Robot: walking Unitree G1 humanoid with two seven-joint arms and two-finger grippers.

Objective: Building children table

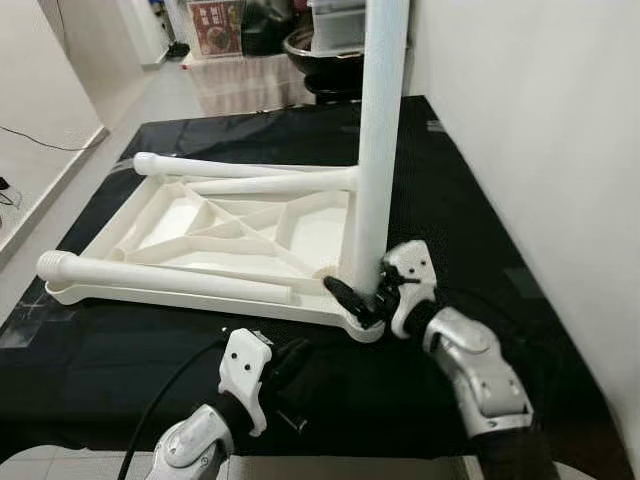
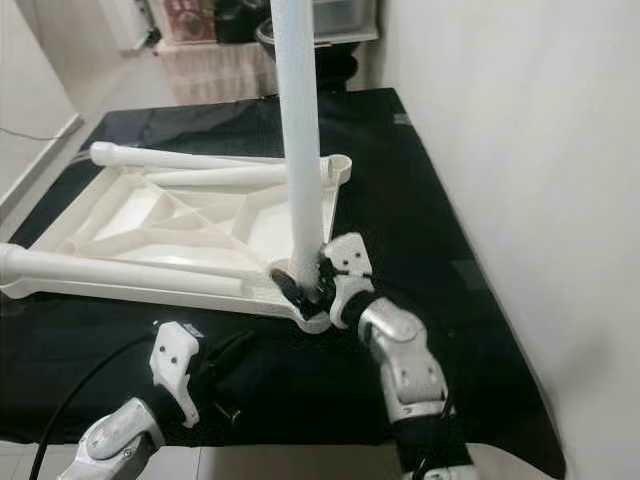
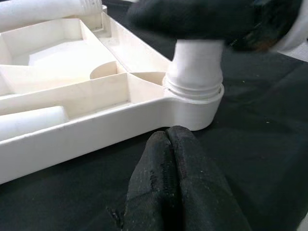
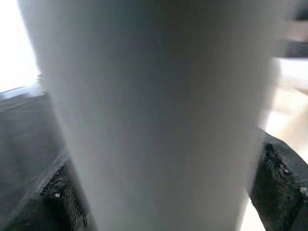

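Note:
An upturned white plastic tabletop (image 1: 200, 298) lies on a black mat (image 1: 450, 200). One white leg (image 1: 378, 150) stands upright in the tabletop's near right corner socket (image 3: 195, 103). My right gripper (image 1: 362, 295) is shut on the base of this leg, and in the right wrist view the leg (image 4: 154, 115) sits between the black fingers (image 4: 279, 178). Three more legs lie across the tabletop, one along the near rim (image 1: 170, 278) and two at the far side (image 1: 240, 167). My left gripper (image 3: 167, 132) is shut and empty, low over the mat just in front of the socket corner.
A white wall (image 1: 520, 120) runs close along the mat's right side. Beyond the mat's far end stand a dark bowl (image 1: 310, 45) and boxes. Pale floor (image 1: 60, 180) lies to the left. A black cable (image 1: 170, 400) trails from my left arm at the mat's near edge.

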